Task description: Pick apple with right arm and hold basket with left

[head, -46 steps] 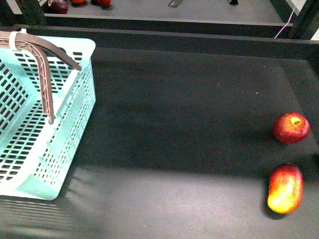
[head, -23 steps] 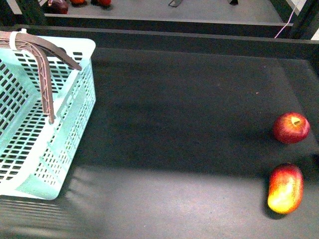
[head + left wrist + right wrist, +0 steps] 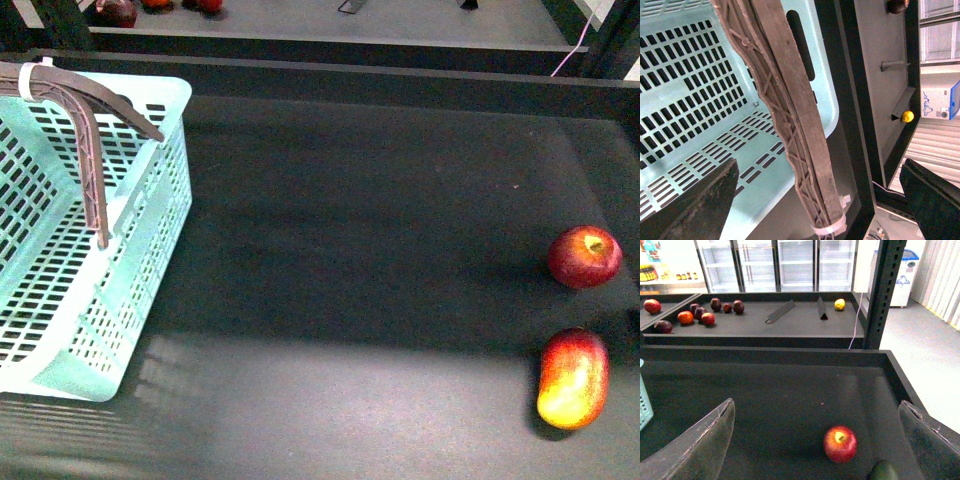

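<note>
Right gripper [image 3: 815, 401] agape, apple [image 3: 840, 444] unmoved, left gripper [image 3: 820, 160] agape astride basket [image 3: 690, 75] handles [image 3: 790, 125], all unchanged.

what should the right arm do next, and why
Probably ease the right gripper forward and down toward the apple: its jaws stand wide open with the apple lying free ahead of them, clear of the oval fruit beside it.

Smooth pale plastic basket [image 3: 140, 262] with slight sheen; its handles [image 3: 95, 180] are duller ribbed plastic, scuffed. Dark surface [image 3: 380, 220] is matt, faintly grainy. Skins of apple [image 3: 583, 257] and oval fruit [image 3: 572, 379] are smooth, glossy.
</note>
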